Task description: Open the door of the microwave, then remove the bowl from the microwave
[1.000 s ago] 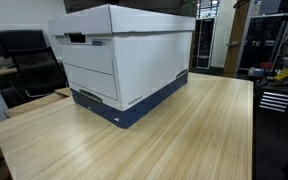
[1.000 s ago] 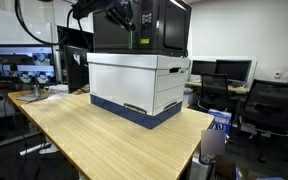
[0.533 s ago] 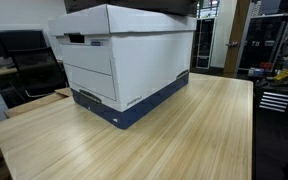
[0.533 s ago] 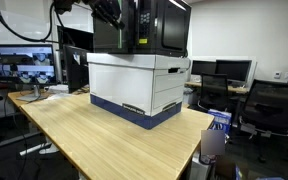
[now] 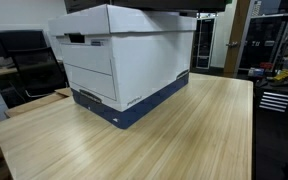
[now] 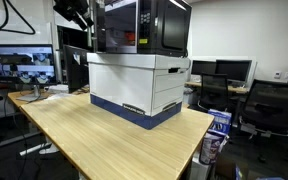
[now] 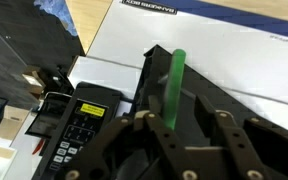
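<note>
1. Microwave (image 6: 144,25): stands on top of a white and blue storage box (image 6: 134,80), which sits on the wooden bench (image 6: 94,140) toward its far side. The long axis of the microwave runs along the length of the box lid. Its front faces the near left of the scene. In an exterior view only its dark bottom edge (image 5: 144,5) shows above the box (image 5: 114,55).

2. Door: in the wrist view its dark edge juts out over the white box lid, so it stands partly ajar. A green bar handle (image 7: 174,85) is fixed on it, with its long axis running almost straight up the picture. The keypad (image 7: 79,128) lies to the left of the door.

3. Tool (image 7: 184,135): released. Its fingers (image 7: 147,135) stand apart, wider than the handle, and the bar's lower end sits just beside the left one. In an exterior view the tool (image 6: 83,17) hangs at the microwave's upper left corner.

4. Surroundings: a lit monitor (image 6: 22,62) stands at the far left.
</note>
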You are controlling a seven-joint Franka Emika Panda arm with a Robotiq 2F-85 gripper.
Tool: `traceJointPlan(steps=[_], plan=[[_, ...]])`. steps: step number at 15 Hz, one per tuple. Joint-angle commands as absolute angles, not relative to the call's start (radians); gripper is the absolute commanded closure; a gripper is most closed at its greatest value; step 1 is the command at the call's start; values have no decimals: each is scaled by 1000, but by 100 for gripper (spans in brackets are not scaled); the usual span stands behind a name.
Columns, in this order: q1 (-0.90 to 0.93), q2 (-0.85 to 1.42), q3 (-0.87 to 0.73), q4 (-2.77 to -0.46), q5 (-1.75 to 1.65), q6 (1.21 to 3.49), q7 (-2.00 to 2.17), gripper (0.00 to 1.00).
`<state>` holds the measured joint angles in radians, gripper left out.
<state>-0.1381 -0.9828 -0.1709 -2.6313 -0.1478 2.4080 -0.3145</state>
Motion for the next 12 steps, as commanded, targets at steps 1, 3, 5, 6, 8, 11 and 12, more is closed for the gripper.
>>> traceJointPlan(steps=[1, 3, 5, 6, 8, 11, 12], plan=[[-95, -1056, -106, -2631, -167, 2211, -309, 29], [-64, -1065, -89, -2599, -161, 2089, -314, 16], [-44, -1061, -78, -2565, -166, 1993, -309, 3], [-37, -1054, -78, -2544, -171, 1949, -302, 2], [-35, -1042, -80, -2506, -179, 1865, -296, 0], [-30, -1016, -97, -2435, -180, 1711, -299, 0], [-34, -1009, -107, -2417, -180, 1689, -295, 0]])
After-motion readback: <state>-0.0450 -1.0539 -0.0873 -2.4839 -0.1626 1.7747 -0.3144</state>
